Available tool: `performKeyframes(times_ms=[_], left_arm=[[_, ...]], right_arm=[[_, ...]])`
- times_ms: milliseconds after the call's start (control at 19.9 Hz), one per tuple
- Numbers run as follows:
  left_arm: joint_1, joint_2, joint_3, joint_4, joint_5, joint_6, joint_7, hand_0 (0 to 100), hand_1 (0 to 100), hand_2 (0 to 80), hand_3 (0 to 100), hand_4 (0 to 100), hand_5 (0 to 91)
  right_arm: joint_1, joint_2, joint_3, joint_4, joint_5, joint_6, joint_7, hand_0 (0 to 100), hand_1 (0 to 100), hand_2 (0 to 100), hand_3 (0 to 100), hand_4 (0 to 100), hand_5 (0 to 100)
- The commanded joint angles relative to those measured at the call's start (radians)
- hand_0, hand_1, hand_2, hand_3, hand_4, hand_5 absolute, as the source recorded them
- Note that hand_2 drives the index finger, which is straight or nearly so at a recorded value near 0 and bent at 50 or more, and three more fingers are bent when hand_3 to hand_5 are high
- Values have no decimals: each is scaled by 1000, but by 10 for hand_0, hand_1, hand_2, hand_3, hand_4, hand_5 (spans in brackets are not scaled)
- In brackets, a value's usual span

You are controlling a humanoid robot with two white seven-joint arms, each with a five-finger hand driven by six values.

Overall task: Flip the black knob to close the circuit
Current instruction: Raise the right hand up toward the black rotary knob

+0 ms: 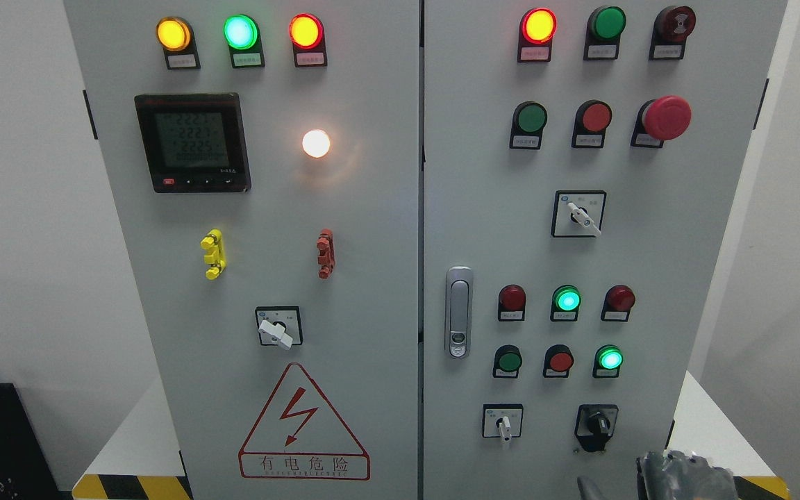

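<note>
Low at the frame's edge, right hand [688,476] — clear of black knob [596,425].

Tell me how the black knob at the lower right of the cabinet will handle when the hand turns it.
The black knob looks like rigid plastic fixed to the right door, so it should probably rotate in place rather than lift or slide. Its narrow raised grip likely needs a pinch. The surface seems smooth, so fingers may slip. The right hand sits just below it at the bottom edge.
</note>
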Motion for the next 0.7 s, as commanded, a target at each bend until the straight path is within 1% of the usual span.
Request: performKeyframes(times_ms=[0, 100, 251, 653], left_arm=[[34, -1, 11, -34, 8, 1, 0, 0, 0, 0, 49, 28, 0], [34, 1, 11, -34, 8, 1, 0, 0, 0, 0, 49, 28, 0], [34, -1, 11, -34, 8, 1, 0, 0, 0, 0, 49, 28, 0], [34, -1, 11, -34, 8, 1, 0, 0, 0, 0, 50, 27, 0]], right_arm=[[-53, 2, -12, 122, -6, 1, -8, 0, 0, 874, 1000, 797, 856], [-69, 2, -12, 145, -6, 1, -18, 0, 0, 874, 1000, 797, 856], [-97, 2, -26, 174, -8, 1, -18, 0, 0, 875, 1000, 797, 856], [-119, -7, -77, 217, -29, -3, -19, 0, 0, 875, 1000, 797, 857]])
